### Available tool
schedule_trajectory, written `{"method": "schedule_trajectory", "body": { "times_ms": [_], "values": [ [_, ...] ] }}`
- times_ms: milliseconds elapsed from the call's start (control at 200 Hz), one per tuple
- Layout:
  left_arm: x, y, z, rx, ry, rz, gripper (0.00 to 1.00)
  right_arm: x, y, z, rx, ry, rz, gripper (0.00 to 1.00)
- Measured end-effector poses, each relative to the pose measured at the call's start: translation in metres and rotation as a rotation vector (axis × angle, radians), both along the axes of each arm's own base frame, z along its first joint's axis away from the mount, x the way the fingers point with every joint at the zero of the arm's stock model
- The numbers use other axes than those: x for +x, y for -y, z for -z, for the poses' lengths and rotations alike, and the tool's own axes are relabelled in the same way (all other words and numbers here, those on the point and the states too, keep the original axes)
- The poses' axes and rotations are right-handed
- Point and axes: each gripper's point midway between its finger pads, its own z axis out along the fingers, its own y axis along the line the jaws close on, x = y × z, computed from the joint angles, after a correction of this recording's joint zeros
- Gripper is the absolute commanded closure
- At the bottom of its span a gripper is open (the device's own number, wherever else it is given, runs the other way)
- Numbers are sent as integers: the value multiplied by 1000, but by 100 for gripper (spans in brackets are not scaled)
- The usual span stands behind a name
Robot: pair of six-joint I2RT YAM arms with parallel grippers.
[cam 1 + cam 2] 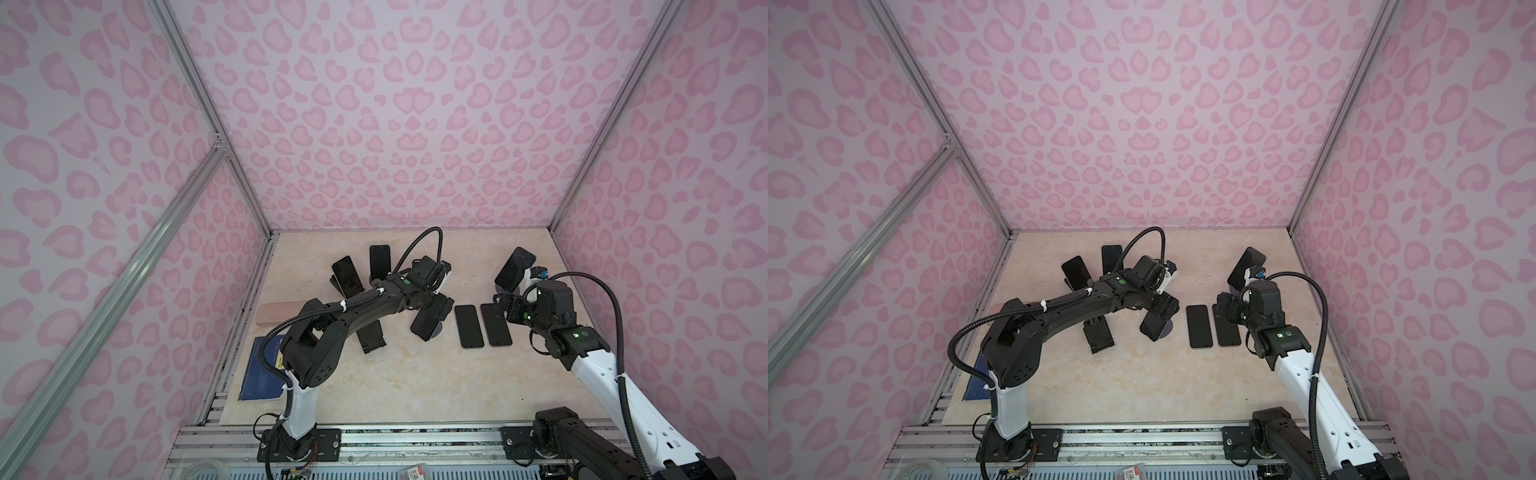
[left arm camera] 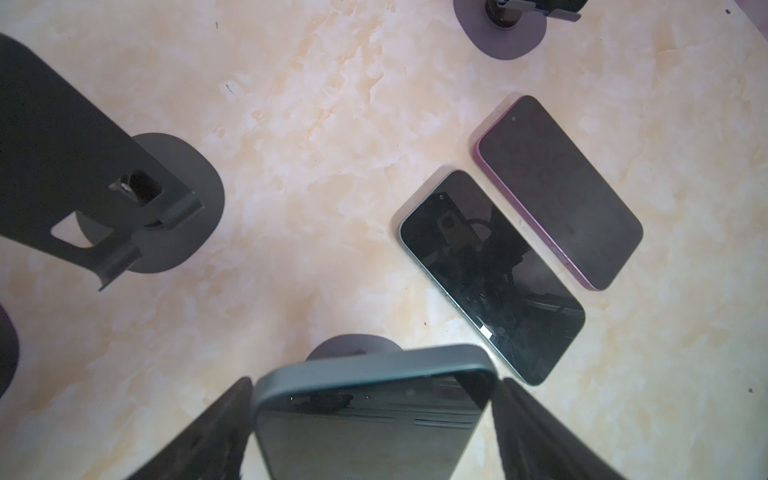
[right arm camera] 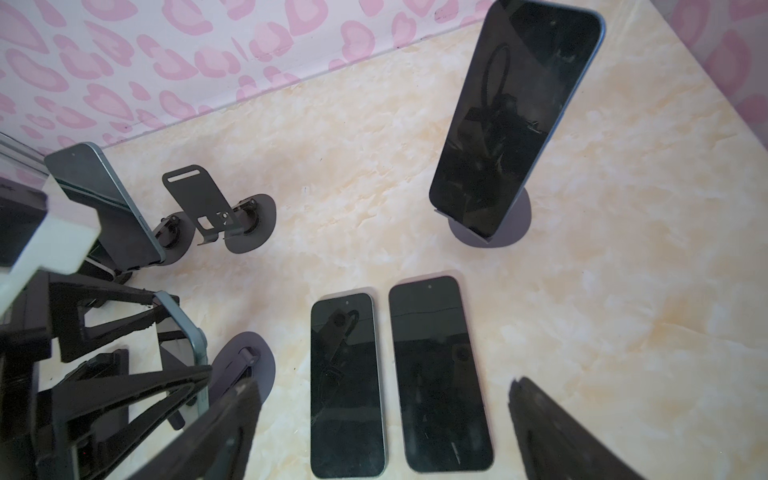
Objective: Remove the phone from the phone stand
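Left gripper (image 2: pixel 374 384): you have it open around the phone (image 2: pixel 370 419), one finger beside each long edge near the top end, with the screen facing the wrist camera.
Phone: teal-edged and tilted between those fingers; in both top views you find it just under the left wrist, near the middle of the table (image 2: pixel 332 166).
Phone stand (image 2: pixel 353 345): its round purple base shows just behind the phone's top edge; you cannot tell whether the phone rests on the stand or is clear of it.
Right gripper (image 3: pixel 382 384): your jaws are spread wide and hold nothing, hovering above two flat phones (image 3: pixel 347 382).
Flat phones: they lie side by side, screens up, near the stand's base.
Empty stand (image 2: pixel 104 195): a dark tilted plate on a round base, apart from the phone between the left gripper's fingers.
Far phone (image 3: pixel 515 120): it leans on its own stand toward the back wall.
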Motion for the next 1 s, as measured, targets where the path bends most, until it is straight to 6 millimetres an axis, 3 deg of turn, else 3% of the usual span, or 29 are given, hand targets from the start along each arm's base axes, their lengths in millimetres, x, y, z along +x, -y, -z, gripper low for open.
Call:
{"method": "schedule_trajectory", "body": {
  "times_ms": [1000],
  "values": [
    [2,-8,-1,37,22,-69,26,-2,6,-7,15,30,21,5]
  ]
}}
